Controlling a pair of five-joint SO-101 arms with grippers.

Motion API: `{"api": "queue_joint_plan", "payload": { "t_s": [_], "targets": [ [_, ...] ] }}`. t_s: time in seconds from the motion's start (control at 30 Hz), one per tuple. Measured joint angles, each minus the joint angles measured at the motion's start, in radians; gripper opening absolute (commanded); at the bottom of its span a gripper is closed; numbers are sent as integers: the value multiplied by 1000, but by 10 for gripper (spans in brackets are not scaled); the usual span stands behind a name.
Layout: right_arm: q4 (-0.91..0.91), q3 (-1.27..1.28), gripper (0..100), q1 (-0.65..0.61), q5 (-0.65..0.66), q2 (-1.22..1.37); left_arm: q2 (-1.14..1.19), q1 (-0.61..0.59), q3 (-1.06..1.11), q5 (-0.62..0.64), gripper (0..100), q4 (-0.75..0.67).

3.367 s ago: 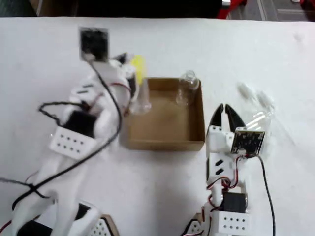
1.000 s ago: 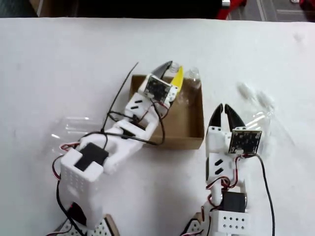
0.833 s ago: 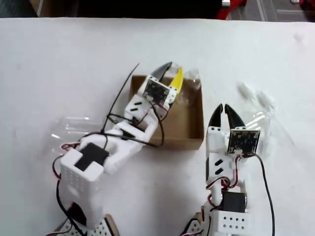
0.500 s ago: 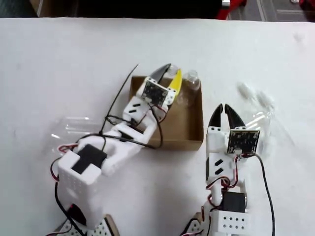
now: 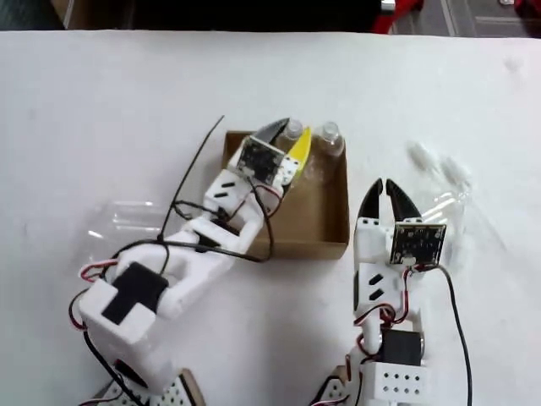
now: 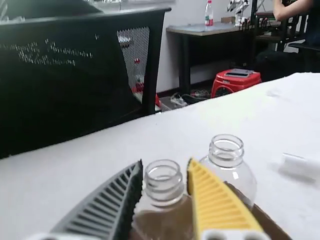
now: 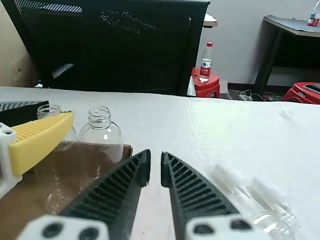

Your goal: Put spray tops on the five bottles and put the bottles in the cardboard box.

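Observation:
The cardboard box [image 5: 314,213] sits mid-table. A clear uncapped bottle [image 5: 292,129] [image 6: 162,187] stands upright at its far wall, its neck between the grey and yellow fingers of my left gripper [image 5: 294,130] [image 6: 165,164], which is shut on it. A second uncapped bottle [image 5: 330,140] [image 6: 227,162] [image 7: 100,131] stands in the far right corner of the box, free. My right gripper [image 5: 385,184] [image 7: 154,166] hangs right of the box, slightly open and holding nothing. White spray tops [image 5: 433,161] [image 7: 231,181] lie beyond it.
A clear bottle [image 5: 127,216] lies on the table left of the box, beside the left arm. More clear bottles [image 5: 446,206] [image 7: 276,221] lie close to the right gripper's far right side. The table edge runs along the back.
My left gripper moved the bottle from over the box's left part to the box's far wall, then drew slightly left, away from the second bottle. The right arm stayed still.

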Motion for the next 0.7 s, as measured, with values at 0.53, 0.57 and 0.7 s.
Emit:
{"api": "queue_joint_plan", "payload": {
  "t_s": [0.53, 0.57, 0.7],
  "targets": [
    [0, 0, 29, 0, 5, 0, -35, -3, -23, 107, 162, 123],
    [0, 0, 29, 0, 5, 0, -37, -3, -23, 107, 162, 123],
    [0, 0, 29, -8, 6, 0, -37, -3, -23, 107, 162, 115]
  ]
}}
